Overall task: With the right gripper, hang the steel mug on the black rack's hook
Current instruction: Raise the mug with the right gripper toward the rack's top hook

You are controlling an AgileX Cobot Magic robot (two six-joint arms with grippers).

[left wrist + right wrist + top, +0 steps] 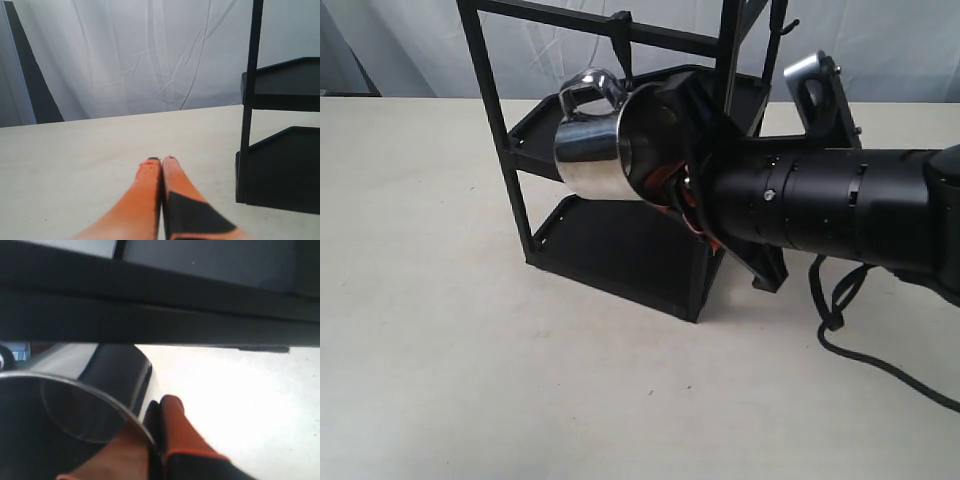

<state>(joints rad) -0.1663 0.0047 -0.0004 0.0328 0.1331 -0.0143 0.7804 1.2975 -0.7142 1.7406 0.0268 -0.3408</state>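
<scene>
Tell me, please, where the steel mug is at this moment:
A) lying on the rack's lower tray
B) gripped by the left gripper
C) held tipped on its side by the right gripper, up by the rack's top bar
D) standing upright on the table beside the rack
C: the steel mug lies tipped sideways, its rim pinched by the right gripper, with its handle up near the hook on the black rack.

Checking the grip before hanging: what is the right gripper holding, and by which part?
The right gripper holds the steel mug by its rim wall, one finger inside, one outside.
</scene>
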